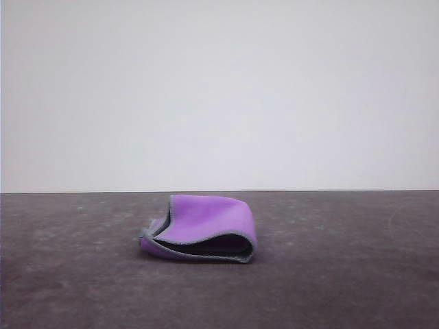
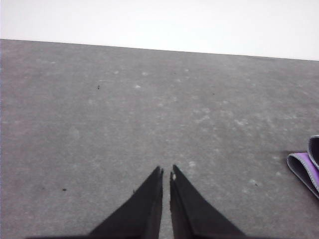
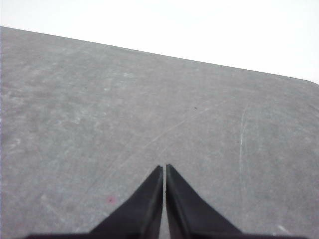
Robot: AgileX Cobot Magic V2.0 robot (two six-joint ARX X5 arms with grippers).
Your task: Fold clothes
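Your cloth (image 1: 206, 226) sits on the dark grey table (image 1: 343, 274) close to the middle of the front view, just a shade toward seven o'clock of centre, and it is already doubled over loosely: the purple face shows on top, the light-grey stitched border curls round the near edge, and a dark gap gapes open between the layers on the side facing you. Its long axis runs across the table, from nine o'clock to three o'clock. Your left gripper (image 2: 166, 172) has its two black fingers drawn almost together with just a sliver of table showing between the tips, and it grips nothing. From that wrist camera a corner of the cloth (image 2: 305, 172) peeks in out toward four o'clock, off to the side of the fingers and well apart from them, so the cloth lies across from the left arm and not ahead of it. Your right gripper (image 3: 164, 169) is likewise pinched nearly to touching and empty, with bare scratched table ahead of it. That makes the left arm look the nearer of the two to the cloth, though you cannot judge the right arm's gap from these views. The fold looks puffy and unfinished, so you will likely need to spread the fingers and swing the left arm toward that open edge before pressing or refolding along the crosswise axis
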